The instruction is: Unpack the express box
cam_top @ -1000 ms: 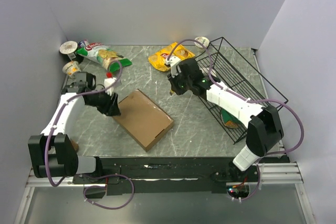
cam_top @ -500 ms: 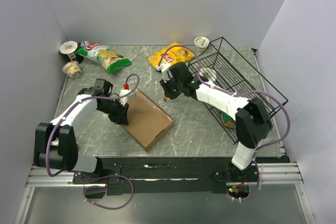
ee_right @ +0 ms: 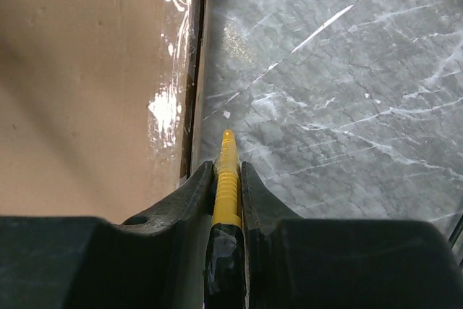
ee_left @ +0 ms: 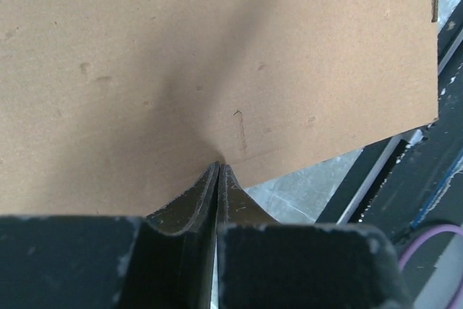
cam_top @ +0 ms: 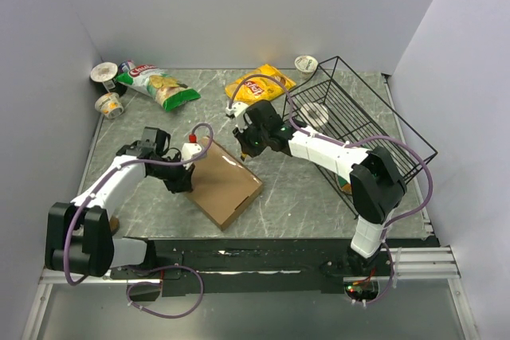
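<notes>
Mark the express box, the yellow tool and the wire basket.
express box (cam_top: pixel 227 185): top view, middle of its lid.
yellow tool (ee_right: pixel 227 179): right wrist view, ribbed shaft.
wire basket (cam_top: pixel 386 105): top view, right rim.

You're looking at the L claw w/ jaws pressing together, tips touching the express box filling everything ahead; table showing just right of tips.
</notes>
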Motion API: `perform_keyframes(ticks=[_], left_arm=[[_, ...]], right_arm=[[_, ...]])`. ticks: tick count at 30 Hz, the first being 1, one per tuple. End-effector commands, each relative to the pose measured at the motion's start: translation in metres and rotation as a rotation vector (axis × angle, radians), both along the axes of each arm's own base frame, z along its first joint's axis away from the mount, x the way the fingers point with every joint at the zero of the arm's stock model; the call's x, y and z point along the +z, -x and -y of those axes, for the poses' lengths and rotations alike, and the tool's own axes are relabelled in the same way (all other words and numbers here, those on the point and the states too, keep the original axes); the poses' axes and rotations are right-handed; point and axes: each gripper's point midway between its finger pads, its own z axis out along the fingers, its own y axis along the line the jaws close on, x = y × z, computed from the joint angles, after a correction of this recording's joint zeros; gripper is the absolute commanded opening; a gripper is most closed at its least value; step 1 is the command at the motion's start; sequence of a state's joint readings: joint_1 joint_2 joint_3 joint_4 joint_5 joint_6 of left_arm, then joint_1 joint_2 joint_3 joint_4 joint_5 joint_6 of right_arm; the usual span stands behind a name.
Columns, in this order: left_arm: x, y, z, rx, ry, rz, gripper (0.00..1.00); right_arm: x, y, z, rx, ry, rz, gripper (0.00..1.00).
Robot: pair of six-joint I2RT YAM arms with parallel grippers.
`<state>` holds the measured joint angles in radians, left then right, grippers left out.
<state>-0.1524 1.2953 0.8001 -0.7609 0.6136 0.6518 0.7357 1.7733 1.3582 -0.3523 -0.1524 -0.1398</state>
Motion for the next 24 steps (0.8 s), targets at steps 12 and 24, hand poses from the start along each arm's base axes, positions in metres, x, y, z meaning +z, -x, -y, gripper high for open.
perform_keyframes(ticks=[12, 24], left_arm=[[-0.03, 0.048, -0.044, -0.121, -0.228, 0.019, 0.01], [-0.019, 0.047, -0.045, -0.14, -0.225, 0.074, 0.01]], right_arm=[[0.018, 0.003, -0.024, 0.073, -0.068, 0.017, 0.0], [0.022, 0.007, -0.039, 0.116, -0.111, -0.008, 0.0]])
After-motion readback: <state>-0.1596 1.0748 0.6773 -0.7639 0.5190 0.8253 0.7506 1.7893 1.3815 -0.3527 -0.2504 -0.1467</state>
